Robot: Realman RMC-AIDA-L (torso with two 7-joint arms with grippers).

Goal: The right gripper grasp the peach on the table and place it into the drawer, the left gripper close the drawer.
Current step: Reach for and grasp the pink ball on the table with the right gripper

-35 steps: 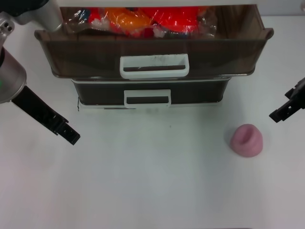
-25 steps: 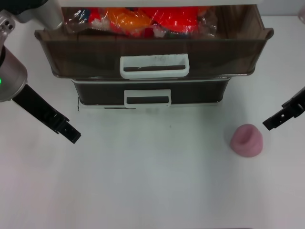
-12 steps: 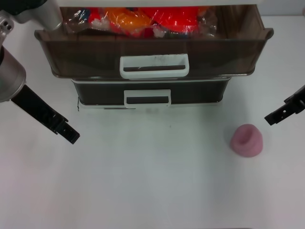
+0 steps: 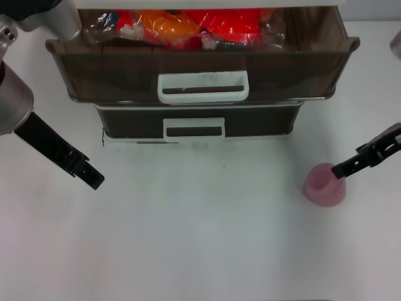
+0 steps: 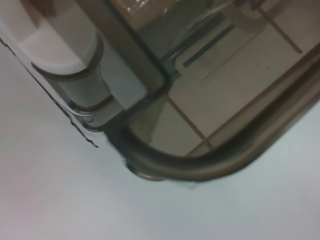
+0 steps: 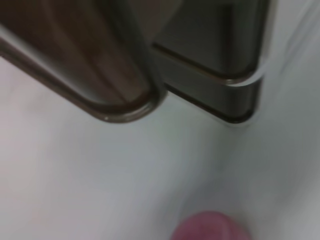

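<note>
- Head view shows the task barely begun: the peach (image 4: 324, 184) sits on the white counter (image 4: 200, 238), to the right and in front of the drawer stack, not yet lifted.
- The right hand (image 4: 343, 169) reaches in from the right edge, its black tip at the peach's upper right side. Whether it touches the fruit or hangs just above it is hard to judge from this angle, and I cannot tell whether its fingers are apart or together.
- The right wrist view catches only the pink top of the peach (image 6: 207, 227) at the picture's edge, with the drawer corners beyond it.
- The drawer (image 4: 200, 63) is pulled well out, its white loop handle (image 4: 203, 86) facing the robot, so it stands ready to receive the fruit.
- All steps remain, by my reading: grasp, lift, carry over the front wall, release, then the push shut.
- The left hand (image 4: 88, 175) waits over the counter to the left of the stack, well apart from the handle; the state of its fingers cannot be read either.
- Red and orange packets (image 4: 188, 25) fill the back of the drawer, so free room for the peach is likely nearer the front.
- The drawer's tall front wall stands between peach and drawer floor; the carry must clear it.
- A lower drawer (image 4: 197, 122) sits closed beneath, out of the way.
</note>
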